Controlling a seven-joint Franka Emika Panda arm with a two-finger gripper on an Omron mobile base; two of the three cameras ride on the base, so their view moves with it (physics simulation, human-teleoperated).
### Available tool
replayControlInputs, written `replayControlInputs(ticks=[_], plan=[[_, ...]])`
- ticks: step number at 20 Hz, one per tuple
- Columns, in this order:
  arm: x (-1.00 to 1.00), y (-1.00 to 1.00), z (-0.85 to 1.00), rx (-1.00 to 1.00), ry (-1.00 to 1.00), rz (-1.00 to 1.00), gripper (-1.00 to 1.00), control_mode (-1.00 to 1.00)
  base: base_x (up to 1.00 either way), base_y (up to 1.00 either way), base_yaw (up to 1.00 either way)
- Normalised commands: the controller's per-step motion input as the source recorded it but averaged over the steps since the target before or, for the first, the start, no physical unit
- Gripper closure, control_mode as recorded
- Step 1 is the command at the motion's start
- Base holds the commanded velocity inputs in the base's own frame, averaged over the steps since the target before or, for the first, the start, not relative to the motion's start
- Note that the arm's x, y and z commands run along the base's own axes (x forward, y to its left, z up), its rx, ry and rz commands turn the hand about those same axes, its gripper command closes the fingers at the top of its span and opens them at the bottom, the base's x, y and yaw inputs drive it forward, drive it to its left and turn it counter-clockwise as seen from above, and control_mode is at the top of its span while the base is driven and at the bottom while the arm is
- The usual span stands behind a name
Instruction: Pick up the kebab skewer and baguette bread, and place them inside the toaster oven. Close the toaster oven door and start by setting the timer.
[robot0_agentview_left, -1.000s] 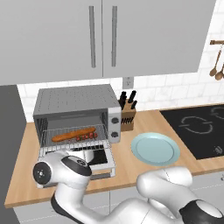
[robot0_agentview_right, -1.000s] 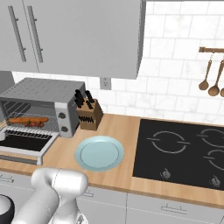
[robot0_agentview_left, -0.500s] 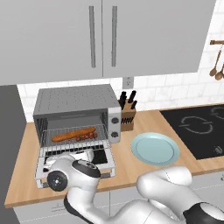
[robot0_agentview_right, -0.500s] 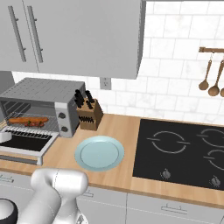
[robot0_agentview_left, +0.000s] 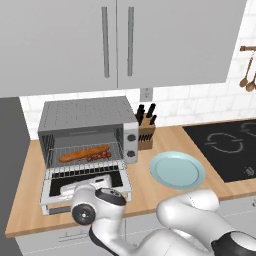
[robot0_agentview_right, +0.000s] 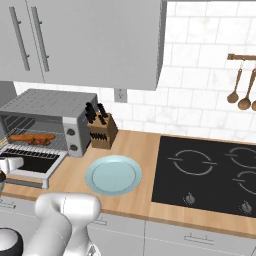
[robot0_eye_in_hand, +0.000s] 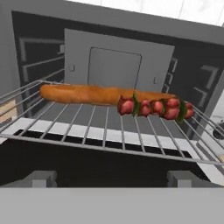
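No brand, label or legible writing appears on any appliance; the toaster oven (robot0_agentview_left: 89, 131) stands at the left end of the wooden counter (robot0_agentview_left: 165, 142), its perforated top and two round knobs (robot0_agentview_left: 131, 146) visible; the toaster oven door (robot0_agentview_left: 85, 185) hangs dropped open toward the robot, partly hidden in the left base view by the white arm; the baguette bread (robot0_eye_in_hand: 94, 94) lies lengthwise on the wire rack (robot0_eye_in_hand: 100, 127) inside the oven; the kebab skewer (robot0_eye_in_hand: 155, 107) lies on the same rack, just in front of the baguette's right half and apparently touching it, its stick too thin to make out; the gripper (robot0_eye_in_hand: 111, 179) faces the oven mouth with its jaws spread wide and holding nothing, only the two grey tips showing at the frame's bottom; a pale blue plate (robot0_agentview_left: 177, 170) sits bare on the counter beside a knife block (robot0_agentview_left: 145, 131); a black cooktop (robot0_agentview_right: 210, 170) is cut off at the right edge; grey cabinets (robot0_agentview_left: 115, 42) hang above white wall tiles; wooden utensils (robot0_agentview_right: 242, 90) hang from a rail.
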Motion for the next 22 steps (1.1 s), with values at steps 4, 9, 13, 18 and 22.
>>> replayControlInputs(ticks=[4,9,13,18,22], plan=[[0.08,0.0,-0.17,0.26,-0.13,-0.02,-1.0,-1.0,0.0,0.0,0.0],[0.08,0.0,-0.06,0.15,-0.13,0.0,-1.0,-1.0,0.0,0.0,0.0],[0.12,0.0,0.0,0.01,-0.05,0.0,-1.0,-1.0,0.0,0.0,0.0],[0.05,0.0,0.03,0.0,-0.01,0.0,-1.0,-1.0,0.0,0.0,0.0],[0.11,0.0,0.08,0.0,0.0,0.0,-1.0,-1.0,0.0,0.0,0.0]])
